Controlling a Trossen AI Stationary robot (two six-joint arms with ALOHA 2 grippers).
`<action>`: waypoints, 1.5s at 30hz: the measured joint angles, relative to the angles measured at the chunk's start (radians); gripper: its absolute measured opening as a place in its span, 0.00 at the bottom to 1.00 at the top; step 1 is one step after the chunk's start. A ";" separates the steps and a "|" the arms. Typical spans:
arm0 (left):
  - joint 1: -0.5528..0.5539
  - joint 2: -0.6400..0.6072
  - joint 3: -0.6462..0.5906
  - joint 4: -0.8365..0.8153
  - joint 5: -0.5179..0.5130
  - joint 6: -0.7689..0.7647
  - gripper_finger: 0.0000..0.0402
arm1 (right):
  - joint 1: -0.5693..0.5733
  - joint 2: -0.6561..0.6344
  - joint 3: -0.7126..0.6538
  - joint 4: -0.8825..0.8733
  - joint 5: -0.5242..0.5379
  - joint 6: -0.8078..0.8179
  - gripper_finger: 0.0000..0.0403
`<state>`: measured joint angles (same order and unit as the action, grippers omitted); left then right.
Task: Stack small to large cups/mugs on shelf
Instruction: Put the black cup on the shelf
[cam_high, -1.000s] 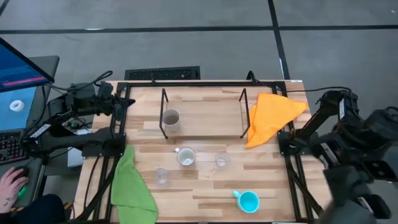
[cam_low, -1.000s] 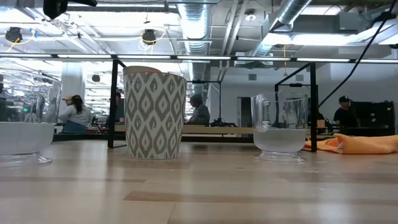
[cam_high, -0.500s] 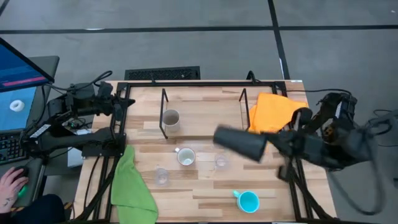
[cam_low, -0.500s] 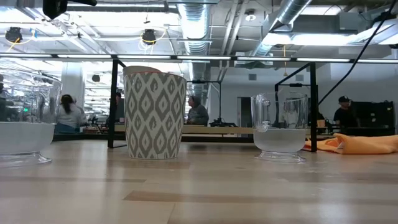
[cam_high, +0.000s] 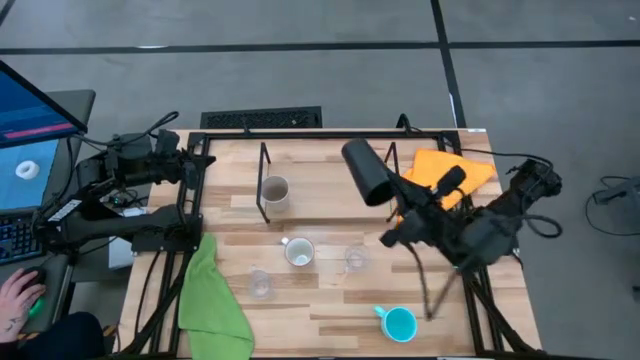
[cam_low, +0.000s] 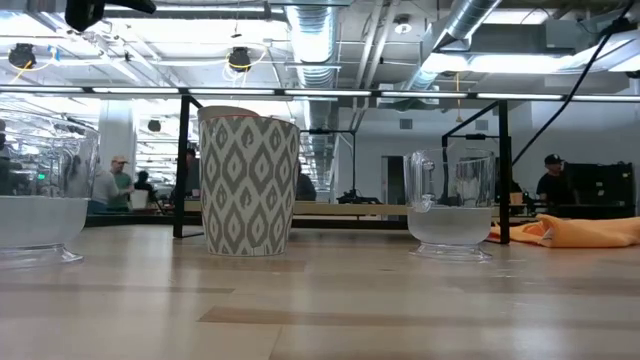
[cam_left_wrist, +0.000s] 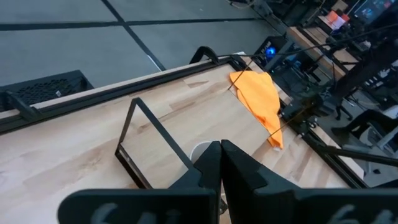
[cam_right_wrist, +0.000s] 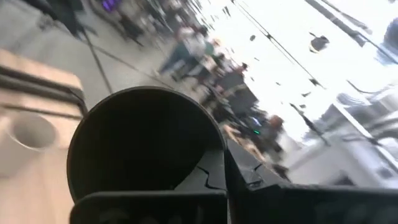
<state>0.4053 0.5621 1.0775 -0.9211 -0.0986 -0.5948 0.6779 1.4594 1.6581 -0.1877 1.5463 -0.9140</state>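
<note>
My right gripper (cam_high: 396, 198) is shut on a black mug (cam_high: 365, 172), held up over the right end of the shelf (cam_high: 330, 195). A grey-beige mug (cam_high: 274, 192) stands on the shelf board near its left end. On the table in front of the shelf stand a patterned white mug (cam_high: 299, 253), two clear glass cups (cam_high: 356, 258) (cam_high: 260, 284) and a light blue mug (cam_high: 399, 323). The low view shows the patterned mug (cam_low: 248, 180) and a glass cup (cam_low: 452, 205). My left gripper (cam_left_wrist: 221, 152) is shut and empty at the table's far left corner. My right gripper holds the black mug at its open end, by the rim (cam_right_wrist: 214, 146). One finger (cam_right_wrist: 239, 177) shows outside the wall; the other shows against the dark inside. The mug is lifted clear and tipped on its side, its base toward the table's far left.
An orange cloth (cam_high: 440, 182) lies by the shelf's right end, under my right arm. A green cloth (cam_high: 212, 300) hangs over the table's near left edge. The black outer frame (cam_high: 330, 135) runs round the table. A person's hand (cam_high: 18, 300) rests at a keyboard off the left side.
My right arm has swung in from beyond the table's right edge with the black mug, first toward the left over the middle of the table, then toward the far edge. The mug now hangs over the shelf's right end.
</note>
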 joint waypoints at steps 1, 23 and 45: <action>0.000 0.000 0.000 0.000 -0.001 -0.006 0.00 | -0.011 0.007 0.000 -0.002 -0.002 -0.002 0.01; 0.000 0.000 0.000 0.000 0.035 -0.112 0.00 | -0.273 0.035 0.232 0.233 -0.025 -0.039 0.02; 0.000 0.000 0.000 -0.001 0.111 -0.016 0.00 | -0.834 0.134 0.428 -0.559 -1.355 1.034 0.01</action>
<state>0.4051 0.5621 1.0775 -0.9218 0.0128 -0.6106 -0.1558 1.5938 2.0861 -0.7469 0.1918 0.1205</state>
